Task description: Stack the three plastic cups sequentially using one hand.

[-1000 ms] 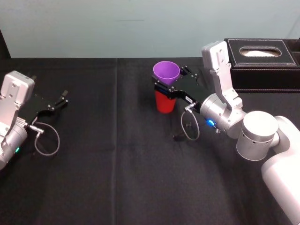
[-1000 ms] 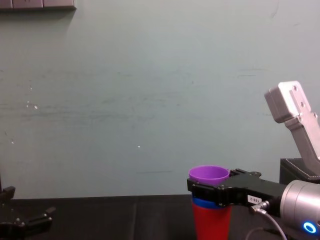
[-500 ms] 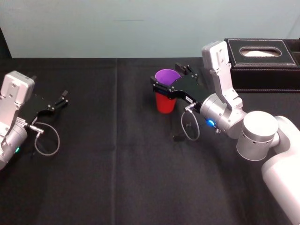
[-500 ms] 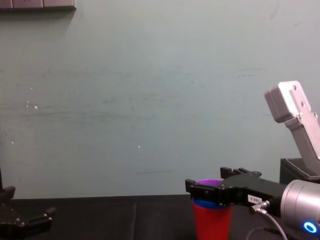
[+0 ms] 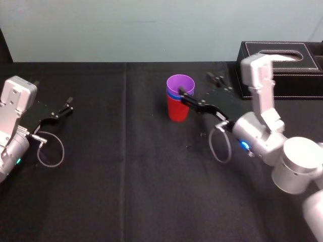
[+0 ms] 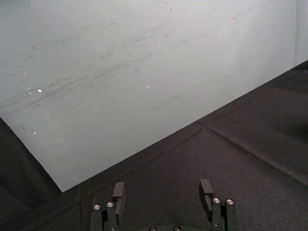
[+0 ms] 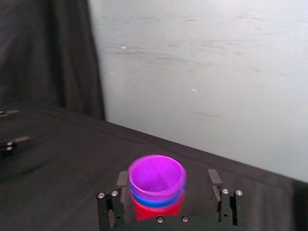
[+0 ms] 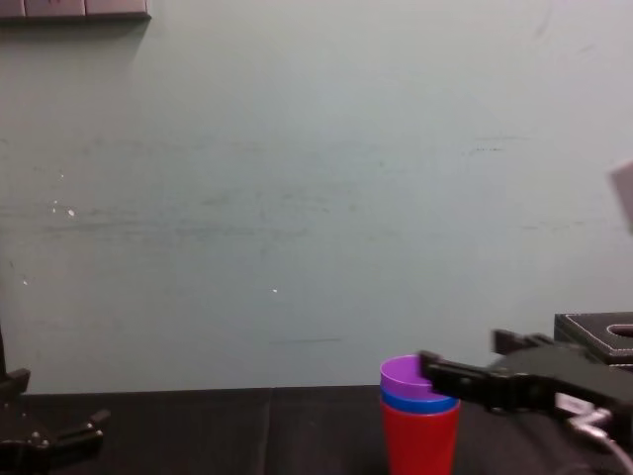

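The three plastic cups stand nested in one stack on the black table: the purple cup (image 5: 180, 83) on top, a thin band of the blue cup (image 5: 173, 94) below it, and the red cup (image 5: 177, 110) at the bottom. The right wrist view shows the purple cup (image 7: 156, 174) over the blue cup (image 7: 143, 198) and the red cup (image 7: 155, 210). My right gripper (image 5: 202, 89) is open just right of the stack, holding nothing. From the chest, the stack (image 8: 420, 427) stands left of the right gripper (image 8: 473, 358). The left gripper (image 5: 64, 107) rests open at the far left.
A black stitched tissue box (image 5: 280, 61) stands at the back right, behind my right arm. A grey cable loop (image 5: 49, 149) hangs by the left wrist. The pale wall runs along the table's far edge.
The purple cup dropped from a raised, tilted hold down into the blue and red cups. My right gripper opened and drew back to the right. The left arm stayed still.
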